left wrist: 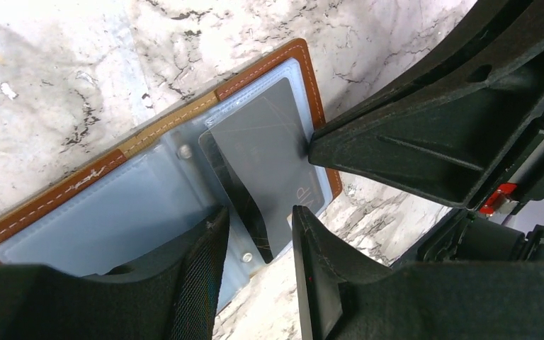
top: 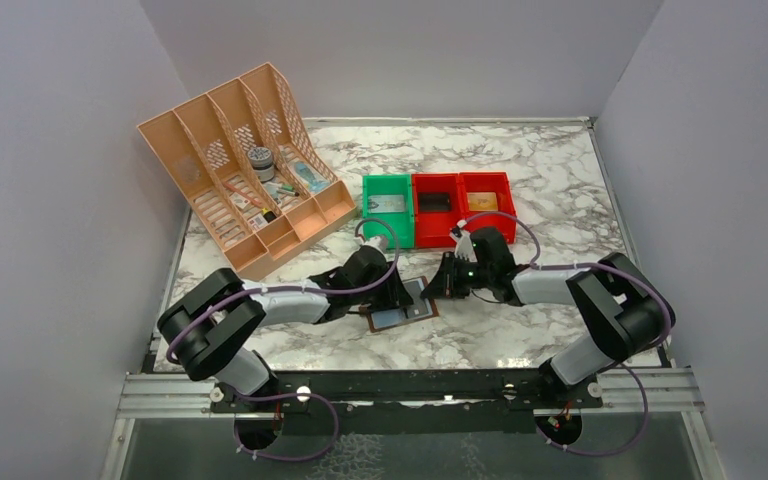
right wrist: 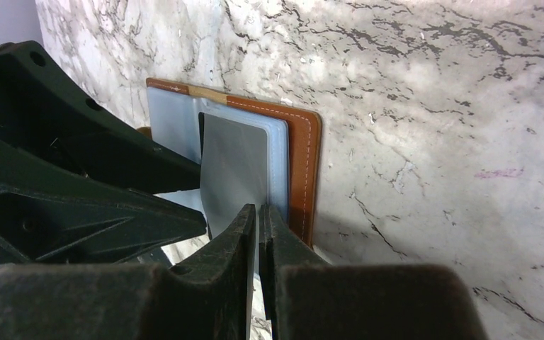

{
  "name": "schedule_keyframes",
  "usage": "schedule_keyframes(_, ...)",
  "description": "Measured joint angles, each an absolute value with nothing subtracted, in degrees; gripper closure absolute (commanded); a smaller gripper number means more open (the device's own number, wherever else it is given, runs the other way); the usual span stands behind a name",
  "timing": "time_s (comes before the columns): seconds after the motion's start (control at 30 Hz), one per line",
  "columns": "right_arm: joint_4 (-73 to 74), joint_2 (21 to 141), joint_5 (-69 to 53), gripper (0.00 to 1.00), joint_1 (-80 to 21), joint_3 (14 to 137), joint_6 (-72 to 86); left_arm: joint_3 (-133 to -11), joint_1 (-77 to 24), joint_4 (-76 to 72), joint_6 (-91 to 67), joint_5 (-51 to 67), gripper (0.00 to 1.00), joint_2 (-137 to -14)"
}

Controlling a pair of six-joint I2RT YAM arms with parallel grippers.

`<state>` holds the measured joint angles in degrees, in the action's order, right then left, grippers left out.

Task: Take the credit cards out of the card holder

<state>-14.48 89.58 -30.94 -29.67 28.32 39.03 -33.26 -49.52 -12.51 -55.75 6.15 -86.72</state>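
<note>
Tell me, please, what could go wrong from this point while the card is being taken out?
The left gripper straddles only a corner of the dark card, so it may slip or bend the card. The right gripper, shut at the edge of the card holder, sits very close to the left one; they could collide. If that hold is weak, the holder may slide on the marble table.
</note>
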Motion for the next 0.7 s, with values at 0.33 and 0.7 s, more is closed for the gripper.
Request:
schedule_keyframes(0.33, -16.16, 90.56, -31.48, 0.92, -29.67, 28.12, 39.75, -30.98, -49.63, -12.99, -57.43, 3.22, 0.67, -83.90)
schedule_keyframes(0.7, -16.40, 90.76, -31.64, 0.92, -29.67, 28.12, 39.90, -28.56, -49.63, -15.57, -59.42, 2.59, 0.80, -83.90)
